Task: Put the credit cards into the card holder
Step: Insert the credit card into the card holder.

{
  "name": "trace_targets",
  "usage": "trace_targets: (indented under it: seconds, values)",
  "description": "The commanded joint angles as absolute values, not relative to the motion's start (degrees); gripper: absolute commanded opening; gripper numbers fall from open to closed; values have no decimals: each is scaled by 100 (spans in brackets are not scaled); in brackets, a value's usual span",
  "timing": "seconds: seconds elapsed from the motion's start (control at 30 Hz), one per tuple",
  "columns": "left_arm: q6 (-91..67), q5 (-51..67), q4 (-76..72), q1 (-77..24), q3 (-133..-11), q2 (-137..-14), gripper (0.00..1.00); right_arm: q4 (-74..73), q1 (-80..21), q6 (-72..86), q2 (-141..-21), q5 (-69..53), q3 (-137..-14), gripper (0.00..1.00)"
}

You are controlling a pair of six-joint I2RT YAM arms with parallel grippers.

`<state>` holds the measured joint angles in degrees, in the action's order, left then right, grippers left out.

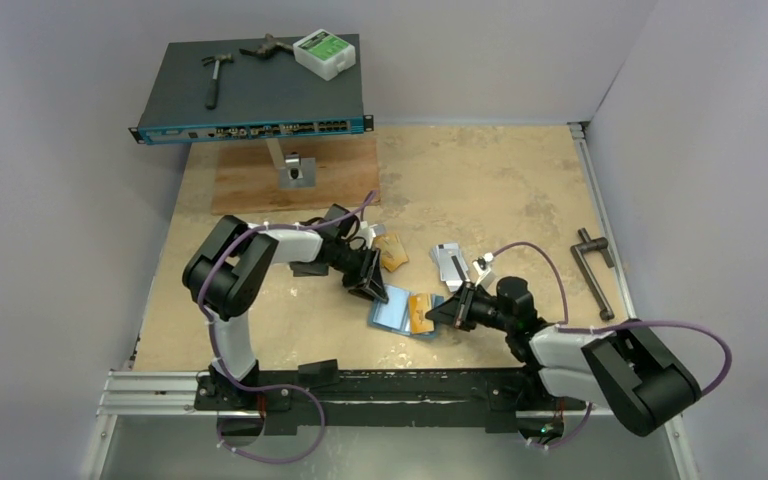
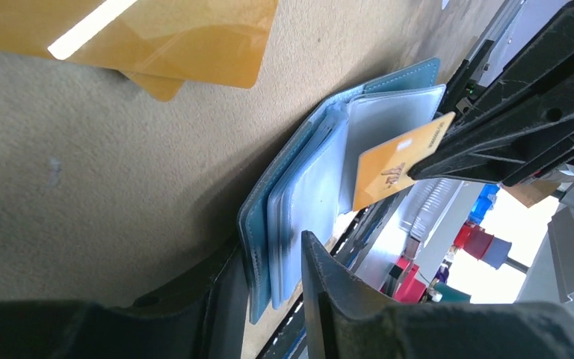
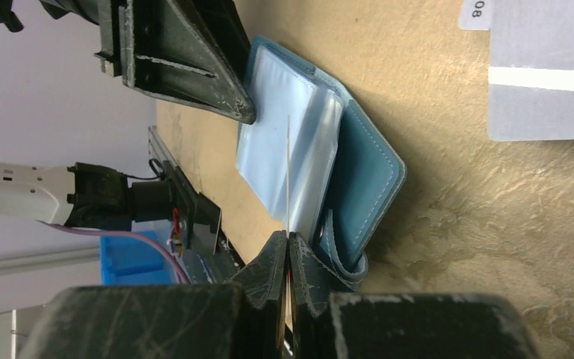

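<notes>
- Your left arm rises from its base at the near edge, folds at the elbow and reaches right, so the left gripper (image 1: pixel 368 284) comes onto the card holder (image 1: pixel 390 310) from the far-left side.
- Its jaws stand apart on either side of the holder's edge. One finger (image 3: pixel 217 82) touches the clear pockets. You cannot tell whether they pinch the holder.
- Your right arm lies low and stretches left from its base, and the right gripper (image 1: pixel 444 309) meets the holder from the right.
- The right jaws are clamped together on an orange card (image 2: pixel 400 161), which is held nearly flat. Its free end is over the pale pockets, but you cannot tell whether it has entered one.
- The card holder lies open on the table (image 1: pixel 500 190), toward the near edge and about midway between the left and right edges.
- The loose orange cards (image 1: pixel 393 252) and silver cards (image 1: pixel 449 261) lie just beyond the holder, toward the middle of the table.
- A black crank handle (image 1: pixel 594 266) lies by the right edge.
- At the far-left corner a network switch (image 1: pixel 255 90) stands on a post over a wooden board (image 1: pixel 260 180). It carries a hammer (image 1: pixel 216 75) and a white box (image 1: pixel 324 52).
- Plain grey walls close the far and right sides.
</notes>
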<state>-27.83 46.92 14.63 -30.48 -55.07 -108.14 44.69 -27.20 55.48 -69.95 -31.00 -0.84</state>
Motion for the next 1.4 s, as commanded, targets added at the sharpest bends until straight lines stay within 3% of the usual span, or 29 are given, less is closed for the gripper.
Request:
trace_targets:
  seconds: [0.0,1.37]
  values:
    - [-2601,4604,1490,-2951,-5478,-10630,31,3944,-2703,5336,-6588,-3046,207,0]
    - [-2571,4711,1525,-3012,-5581,-10630,24,5767,-2699,5588,-8543,-3342,18,0]
